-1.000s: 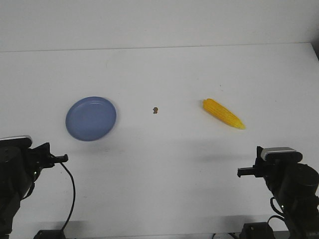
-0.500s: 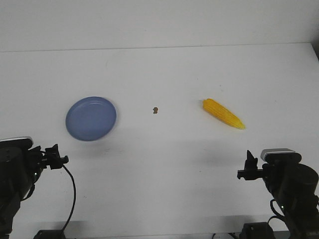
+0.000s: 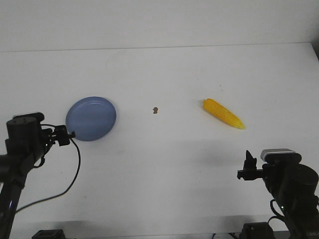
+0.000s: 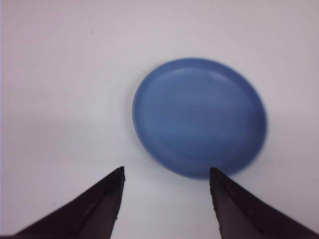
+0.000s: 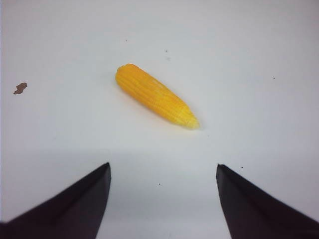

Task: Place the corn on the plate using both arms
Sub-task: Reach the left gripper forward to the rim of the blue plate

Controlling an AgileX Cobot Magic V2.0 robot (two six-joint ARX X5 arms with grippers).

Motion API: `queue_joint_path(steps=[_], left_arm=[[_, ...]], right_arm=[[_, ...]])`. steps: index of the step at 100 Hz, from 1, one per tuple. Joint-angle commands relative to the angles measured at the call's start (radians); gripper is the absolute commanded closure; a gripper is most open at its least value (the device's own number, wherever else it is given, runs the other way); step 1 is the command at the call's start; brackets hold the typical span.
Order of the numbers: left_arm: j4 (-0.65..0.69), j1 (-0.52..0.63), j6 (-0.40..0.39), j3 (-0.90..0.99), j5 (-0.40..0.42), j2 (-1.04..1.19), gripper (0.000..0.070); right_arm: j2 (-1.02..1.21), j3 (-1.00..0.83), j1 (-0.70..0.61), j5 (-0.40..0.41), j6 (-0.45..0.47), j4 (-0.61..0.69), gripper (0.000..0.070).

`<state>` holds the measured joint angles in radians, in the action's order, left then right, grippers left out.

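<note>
The bright yellow tapering corn cob (image 3: 223, 113) lies on the white worktop (image 3: 164, 169), well apart from the round periwinkle-blue plate (image 3: 91, 118), so the whole placing is still left. The left gripper (image 3: 67, 135) is just beside the plate, fingers (image 4: 94, 209) spread and empty; the right gripper (image 3: 247, 167) is near the corn, fingers (image 5: 75, 204) also spread. Only the front view shows corn and plate together; a small brown speck (image 3: 155, 110) lies between them.
</note>
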<state>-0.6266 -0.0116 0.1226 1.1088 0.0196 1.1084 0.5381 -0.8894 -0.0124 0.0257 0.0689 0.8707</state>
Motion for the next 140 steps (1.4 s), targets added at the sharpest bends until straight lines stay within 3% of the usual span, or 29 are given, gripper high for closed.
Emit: queue_joint_path(steps=[1, 43, 82, 132, 140], left_arm=[[0.001, -0.021, 0.022, 0.048, -0.002, 0.105, 0.0347], [0.023, -0.096, 0.021, 0.249, -0.069, 0.527, 0.0347], [0.062, -0.127, 0.026, 0.252, -0.125, 0.666, 0.0347], [0.098, -0.126, 0.039, 0.252, -0.127, 0.758, 0.0349], [0.097, -0.126, 0.04, 0.252, -0.129, 0.77, 0.0409]], right_arm=[[0.006, -0.019, -0.002, 0.0, 0.014, -0.01, 0.0252], [0.006, -0.019, -0.002, 0.0, 0.014, -0.009, 0.0252], [0.006, -0.019, -0.002, 0.0, 0.014, -0.009, 0.0252], [0.006, -0.019, -0.002, 0.0, 0.014, -0.01, 0.0252], [0.006, -0.019, -0.002, 0.0, 0.014, -0.009, 0.0252]])
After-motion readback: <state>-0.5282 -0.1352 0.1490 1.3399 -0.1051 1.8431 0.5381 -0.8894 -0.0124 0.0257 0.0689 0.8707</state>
